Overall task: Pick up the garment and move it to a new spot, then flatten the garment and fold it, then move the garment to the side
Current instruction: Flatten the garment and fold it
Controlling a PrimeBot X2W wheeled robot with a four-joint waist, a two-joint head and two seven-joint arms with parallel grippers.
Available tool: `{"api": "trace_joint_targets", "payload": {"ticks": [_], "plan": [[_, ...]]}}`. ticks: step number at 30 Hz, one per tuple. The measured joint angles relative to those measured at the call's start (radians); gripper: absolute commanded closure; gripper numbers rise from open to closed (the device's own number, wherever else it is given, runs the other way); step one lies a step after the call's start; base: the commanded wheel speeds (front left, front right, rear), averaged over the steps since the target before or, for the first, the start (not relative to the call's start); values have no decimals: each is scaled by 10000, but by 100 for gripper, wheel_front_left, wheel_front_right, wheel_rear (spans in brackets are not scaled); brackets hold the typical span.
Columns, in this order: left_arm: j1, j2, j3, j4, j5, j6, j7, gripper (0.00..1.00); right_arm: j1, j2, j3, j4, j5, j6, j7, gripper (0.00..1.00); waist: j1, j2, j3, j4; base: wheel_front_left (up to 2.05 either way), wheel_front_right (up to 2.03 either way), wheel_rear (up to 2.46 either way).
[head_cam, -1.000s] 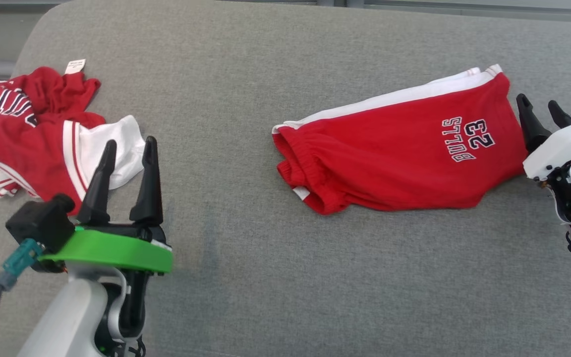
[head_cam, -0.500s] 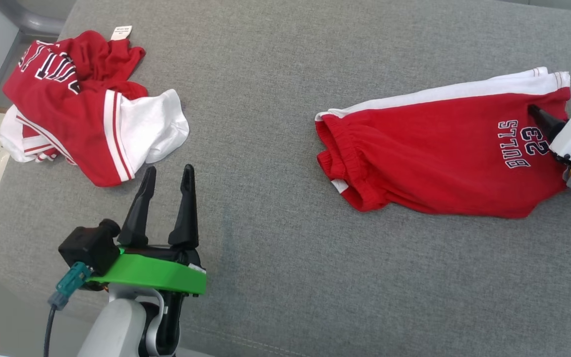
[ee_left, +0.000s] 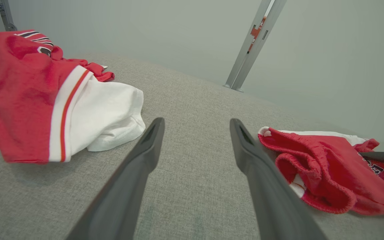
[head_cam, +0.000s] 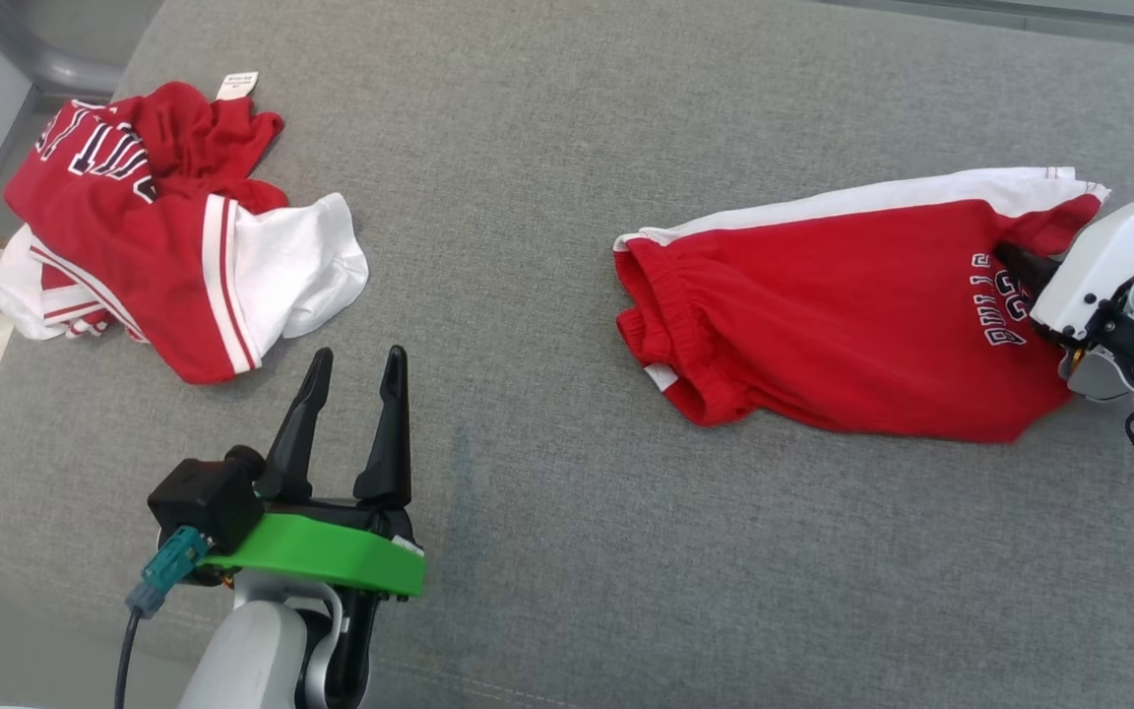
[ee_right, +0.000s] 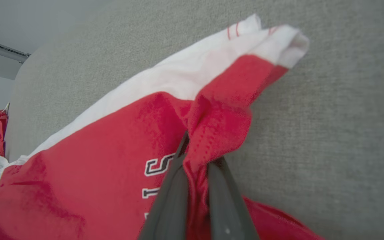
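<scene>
A pair of red shorts (head_cam: 823, 325) with a white stripe lies on the grey cushion (head_cam: 547, 512). The right pincer (head_cam: 1018, 264) pinches their right end tight — the cloth bunches up there and hides part of the writing. The left pincer (head_cam: 359, 356) is spread wide above bare cushion, near a crumpled red and white shirt (head_cam: 163, 266).

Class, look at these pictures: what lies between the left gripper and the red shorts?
Only bare grey cushion. The head view shows that stretch between the left gripper and the red shorts.
</scene>
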Motion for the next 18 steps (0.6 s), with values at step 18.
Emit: {"api": "trace_joint_targets", "payload": {"ticks": [18], "plan": [[1334,25,1369,-813,2115,136,0,0,1289,-1126,33,-934,178,0,-926,100,0,0,-1350,-2055,0,0,0]]}}
